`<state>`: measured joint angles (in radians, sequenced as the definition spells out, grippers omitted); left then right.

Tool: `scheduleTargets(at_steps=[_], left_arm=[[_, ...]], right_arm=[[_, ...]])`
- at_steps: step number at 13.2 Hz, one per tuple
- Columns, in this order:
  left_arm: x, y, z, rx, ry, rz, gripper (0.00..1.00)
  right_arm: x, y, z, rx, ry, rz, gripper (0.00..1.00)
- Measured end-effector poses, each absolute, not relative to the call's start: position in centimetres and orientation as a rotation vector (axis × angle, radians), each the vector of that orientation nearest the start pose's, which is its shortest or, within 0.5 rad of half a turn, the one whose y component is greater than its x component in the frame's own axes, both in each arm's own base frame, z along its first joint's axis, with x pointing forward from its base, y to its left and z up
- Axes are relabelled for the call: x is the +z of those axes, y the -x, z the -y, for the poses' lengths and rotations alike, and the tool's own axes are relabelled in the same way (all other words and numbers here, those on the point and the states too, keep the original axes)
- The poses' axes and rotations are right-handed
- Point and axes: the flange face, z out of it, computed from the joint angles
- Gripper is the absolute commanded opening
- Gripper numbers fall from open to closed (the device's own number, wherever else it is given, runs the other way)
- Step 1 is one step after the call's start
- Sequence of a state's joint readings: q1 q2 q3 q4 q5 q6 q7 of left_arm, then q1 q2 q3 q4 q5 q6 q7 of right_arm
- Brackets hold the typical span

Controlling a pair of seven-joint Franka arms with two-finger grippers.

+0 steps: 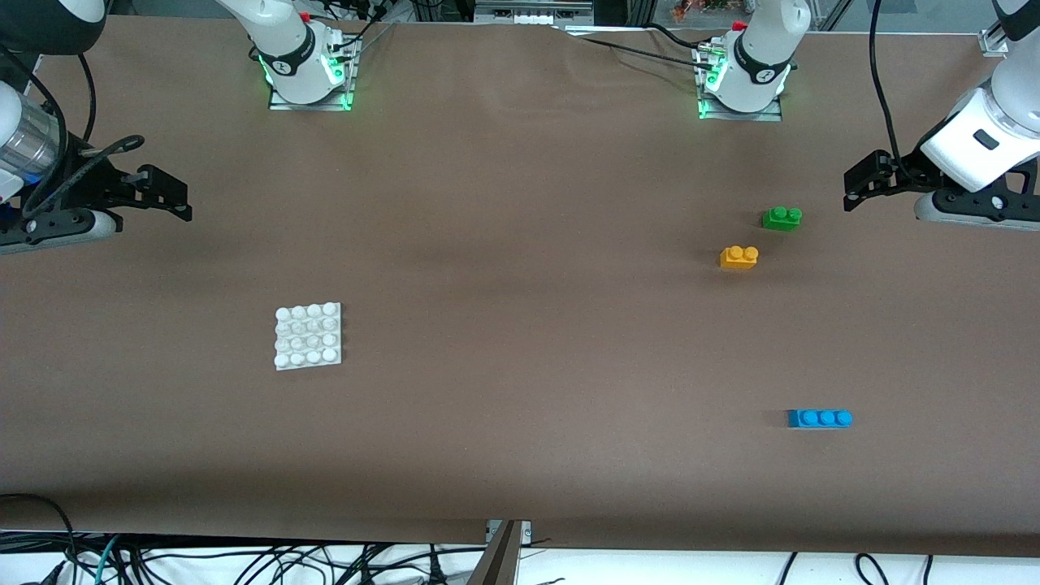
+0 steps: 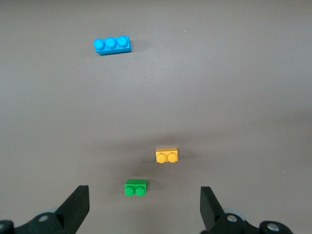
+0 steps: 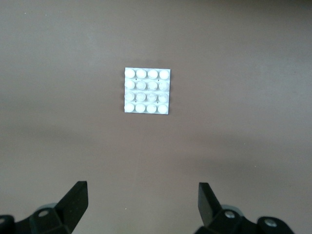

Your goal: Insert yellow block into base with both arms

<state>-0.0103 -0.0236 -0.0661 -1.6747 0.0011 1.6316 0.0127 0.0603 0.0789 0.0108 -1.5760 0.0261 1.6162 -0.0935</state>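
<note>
Writing is nowhere legible. Small orange-yellow plastic brick [image 1: 738, 257] with two round studs lies on the matte brown table [image 1: 520, 325] toward the left arm's end, just beside a green two-stud brick [image 1: 782, 218]; a blue three-stud brick [image 1: 820, 418] lies nearer the camera. Flat white square studded plate [image 1: 308, 335] sits toward the right arm's end. Both arms wait — left gripper [image 2: 145, 207] and right gripper [image 3: 143, 204] hang with fingers apart, partly cut off.

Front camera looked down high across the table [image 1: 520, 325]; each wrist camera faced down, sharing its patches.
</note>
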Motion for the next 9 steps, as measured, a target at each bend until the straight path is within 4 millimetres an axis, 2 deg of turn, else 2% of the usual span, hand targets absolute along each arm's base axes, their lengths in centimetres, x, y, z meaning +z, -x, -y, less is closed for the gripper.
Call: scheduleTargets(at_steps=[9], left_arm=[[59.36,-54.87,4.23,0.03,3.135,-0.14,1.0]], right_arm=[[57.75,-57.85,-4.32,0.088,3.105,0.253,1.0]])
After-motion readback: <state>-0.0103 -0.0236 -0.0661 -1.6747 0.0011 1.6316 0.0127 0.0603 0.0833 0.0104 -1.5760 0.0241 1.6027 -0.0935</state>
